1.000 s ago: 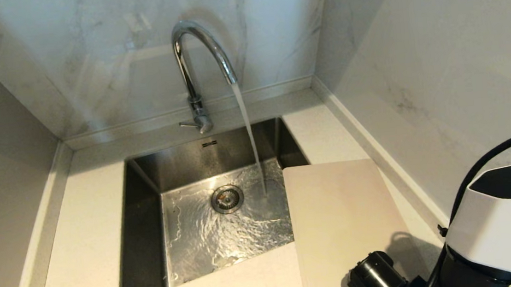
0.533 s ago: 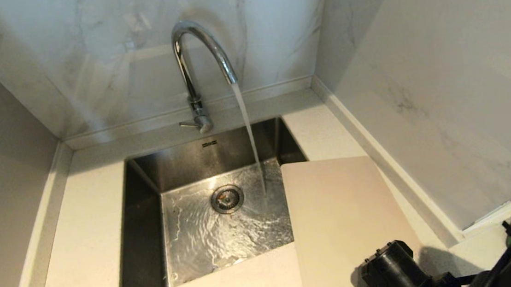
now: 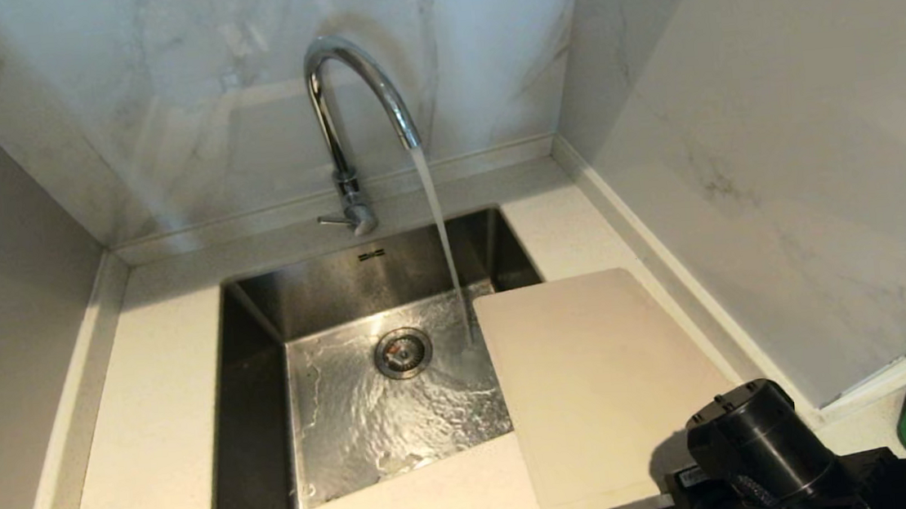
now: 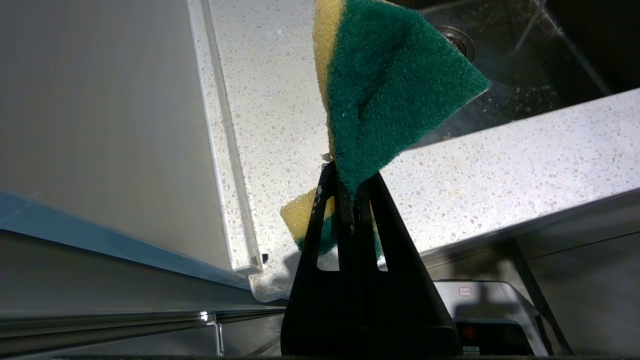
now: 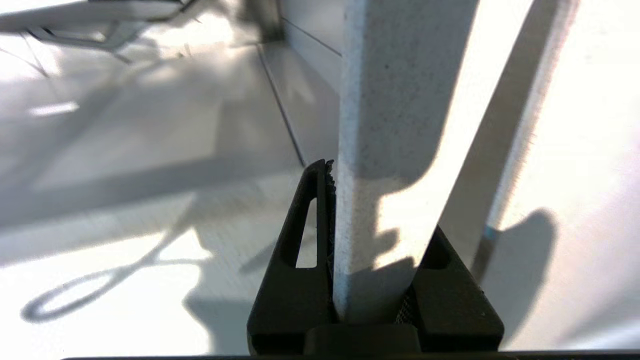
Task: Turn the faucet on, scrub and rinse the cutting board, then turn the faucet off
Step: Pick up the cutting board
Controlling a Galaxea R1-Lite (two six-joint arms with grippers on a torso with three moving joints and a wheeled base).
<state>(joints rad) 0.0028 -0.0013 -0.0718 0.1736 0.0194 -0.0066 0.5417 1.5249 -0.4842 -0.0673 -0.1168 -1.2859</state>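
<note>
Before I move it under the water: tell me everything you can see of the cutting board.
The cutting board is a large, flat, pale beige rectangle with rounded corners, plastic by its look, no handle slot in view. It lies right of the sink, its far left corner jutting over the basin, just right of the stream from the faucet, not under it. The right gripper is shut on its near edge, one finger on each face. It looks dry.
</note>
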